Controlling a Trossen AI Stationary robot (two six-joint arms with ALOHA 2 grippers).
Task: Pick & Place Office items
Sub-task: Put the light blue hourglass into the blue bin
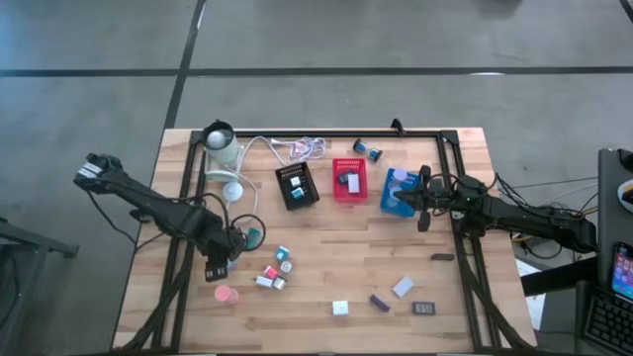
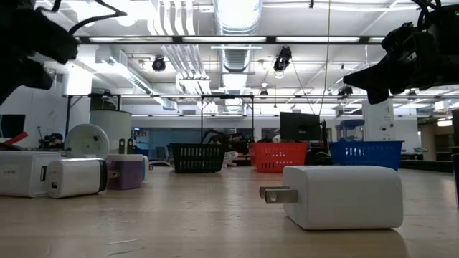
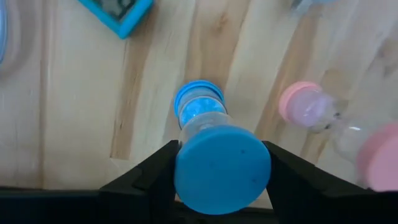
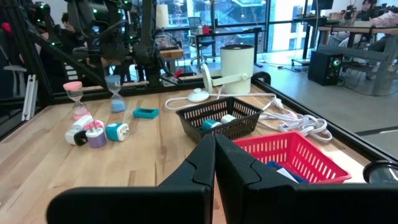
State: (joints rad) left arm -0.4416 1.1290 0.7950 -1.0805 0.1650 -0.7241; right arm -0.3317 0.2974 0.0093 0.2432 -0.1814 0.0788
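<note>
A blue sand timer stands upright on the wooden table, its lower cap on the boards. My left gripper points down over it, shut on it; from the right wrist the timer shows under that arm. A pink sand timer stands beside it, and a teal block lies a little farther off. Other office items lie loose near the table's middle. My right gripper waits shut and level, nothing in it, by the blue tray. My left gripper has the blue sand timer by its upper cap, pinched between the two fingers on opposite sides of the rim. The fingers come from above, pointing down. The timer stays upright with its lower cap on the table.
Black, red and blue mesh trays stand in a row at the far side, with a white lamp and coiled cable at the far left. White, purple and dark pieces lie toward the near right.
</note>
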